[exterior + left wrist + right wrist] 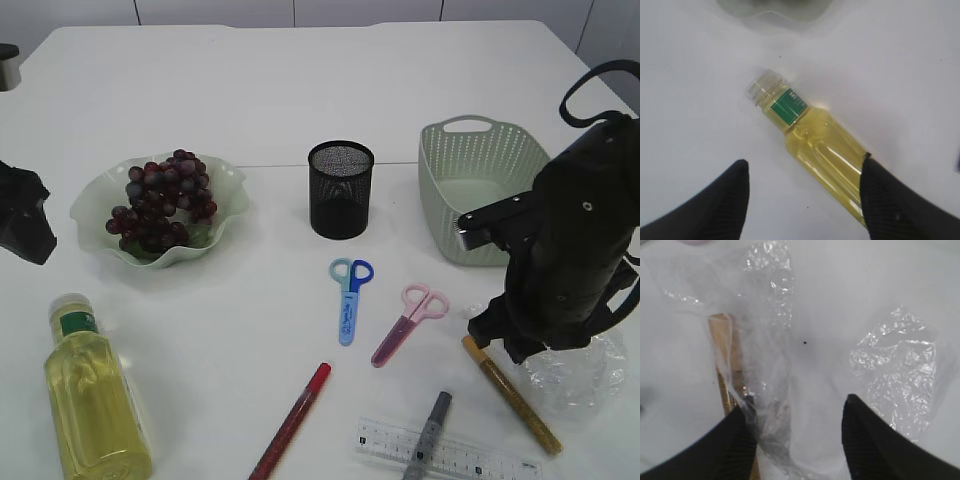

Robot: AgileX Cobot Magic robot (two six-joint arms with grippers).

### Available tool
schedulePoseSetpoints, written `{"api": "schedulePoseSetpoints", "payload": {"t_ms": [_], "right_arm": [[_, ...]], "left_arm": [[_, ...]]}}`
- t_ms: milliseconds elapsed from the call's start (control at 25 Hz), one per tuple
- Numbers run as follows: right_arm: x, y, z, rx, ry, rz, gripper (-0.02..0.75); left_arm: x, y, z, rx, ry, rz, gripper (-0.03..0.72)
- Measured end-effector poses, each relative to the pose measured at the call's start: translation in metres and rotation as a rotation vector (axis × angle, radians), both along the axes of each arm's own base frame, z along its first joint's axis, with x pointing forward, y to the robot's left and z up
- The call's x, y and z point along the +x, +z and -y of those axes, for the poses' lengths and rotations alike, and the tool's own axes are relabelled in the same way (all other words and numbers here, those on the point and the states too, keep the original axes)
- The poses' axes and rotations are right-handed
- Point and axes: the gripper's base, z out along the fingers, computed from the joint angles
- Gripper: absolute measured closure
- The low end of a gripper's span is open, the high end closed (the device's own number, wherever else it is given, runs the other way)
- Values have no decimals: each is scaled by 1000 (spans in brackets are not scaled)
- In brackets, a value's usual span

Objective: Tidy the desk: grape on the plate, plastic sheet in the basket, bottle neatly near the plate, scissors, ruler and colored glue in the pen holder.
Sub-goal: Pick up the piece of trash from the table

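Observation:
Dark grapes point(160, 205) lie on the pale green plate point(95, 195). A bottle point(95, 395) of yellow liquid lies on its side at the front left. My left gripper point(804, 162) hovers open over the bottle point(810, 135), whose body runs beside the right finger. The crumpled clear plastic sheet point(575, 380) lies at the front right. My right gripper point(799, 400) is down on the plastic sheet point(770, 340), jaws apart with a fold between them and the left finger touching the film. Blue scissors point(350, 295), pink scissors point(410, 322), a clear ruler point(450, 452) and red point(292, 420), grey point(428, 435) and gold point(510, 395) glue pens lie on the table.
The black mesh pen holder point(340, 188) stands mid-table. A green basket point(480, 190) stands behind my right arm. The gold glue pen point(725, 360) lies partly under the film, next to my right gripper's left finger. The grey pen lies across the ruler.

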Motion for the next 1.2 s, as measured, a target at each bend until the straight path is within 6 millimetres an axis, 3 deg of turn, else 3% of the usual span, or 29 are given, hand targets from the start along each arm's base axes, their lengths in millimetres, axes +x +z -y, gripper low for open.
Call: {"api": "schedulePoseSetpoints", "payload": {"t_ms": [240, 440, 600, 840, 1040, 1200], "right_arm": [[0, 0, 0, 7, -8, -2, 610], [-1, 4, -1, 21, -17, 6, 741], [-6, 29, -2, 79, -34, 74, 753], [-14, 89, -2, 177, 3, 242, 753], [1, 133, -5, 231, 11, 395, 753], [27, 159, 1, 308, -36, 542, 753]], "left_arm": [[-1, 0, -2, 21, -4, -13, 182], [-1, -1, -2, 23, -4, -16, 182], [-2, -1, -2, 24, -4, -17, 182], [-2, -1, -2, 24, -4, -17, 182], [-1, -1, -2, 21, -4, -15, 182], [-1, -1, -1, 15, -2, -16, 182]]}}
